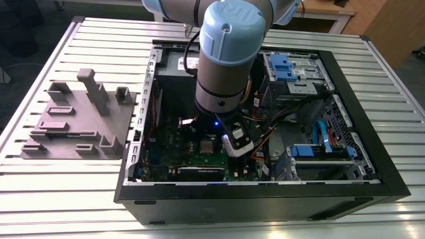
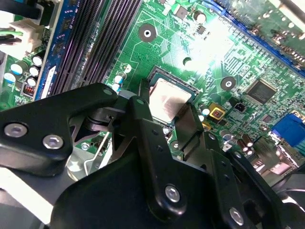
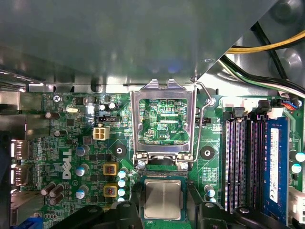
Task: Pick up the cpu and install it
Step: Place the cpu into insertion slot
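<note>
Well, a slatted metal table (image 1: 398, 124) carries a black, open-sided case (image 1: 265, 201). On the table, toward the exterior view's left, lies a grey moulded tray (image 1: 73, 119) with blocky uprights. The arm (image 1: 229, 59), a smooth round tube with a pale blue cap, reaches down into the case. Inside lies a glossy green board (image 3: 71, 143) studded with small cylinders, with long black slots (image 3: 238, 162) in parallel rows. A shiny rectangular frame (image 3: 136, 124) of thin bent metal, hollow in the middle, is swung clear of the socket and lies just beside it. The matte black gripper (image 2: 166, 106) hangs over that socket; whether it grips or has let go, I cannot tell. The cpu (image 3: 163, 199), a small flat square with a brushed silvery top, sits level in the socket, right under the gripper.
</note>
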`<state>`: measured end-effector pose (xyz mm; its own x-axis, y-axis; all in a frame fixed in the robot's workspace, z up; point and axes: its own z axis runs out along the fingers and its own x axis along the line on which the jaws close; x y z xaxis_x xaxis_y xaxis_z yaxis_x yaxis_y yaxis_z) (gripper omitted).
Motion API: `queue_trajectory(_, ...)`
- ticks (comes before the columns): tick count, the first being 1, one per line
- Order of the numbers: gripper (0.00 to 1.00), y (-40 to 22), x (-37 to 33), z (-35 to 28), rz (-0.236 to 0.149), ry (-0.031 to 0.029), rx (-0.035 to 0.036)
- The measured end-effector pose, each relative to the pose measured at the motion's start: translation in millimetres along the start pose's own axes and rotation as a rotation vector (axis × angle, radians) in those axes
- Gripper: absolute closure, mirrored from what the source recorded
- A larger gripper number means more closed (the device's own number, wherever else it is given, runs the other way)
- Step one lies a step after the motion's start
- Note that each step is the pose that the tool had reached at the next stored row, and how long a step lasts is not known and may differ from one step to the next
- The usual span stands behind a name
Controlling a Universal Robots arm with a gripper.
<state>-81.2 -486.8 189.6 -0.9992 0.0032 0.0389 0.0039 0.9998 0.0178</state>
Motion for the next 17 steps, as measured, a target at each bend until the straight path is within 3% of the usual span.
queue_trajectory(8,0.54,0.0,0.1,0.1,0.000,0.0000,-0.0003)
queue_trajectory(10,0.47,0.0,0.1,0.2,0.000,0.0000,-0.0003)
queue_trajectory(17,0.47,0.0,0.1,-0.5,0.000,0.0000,-0.0003)
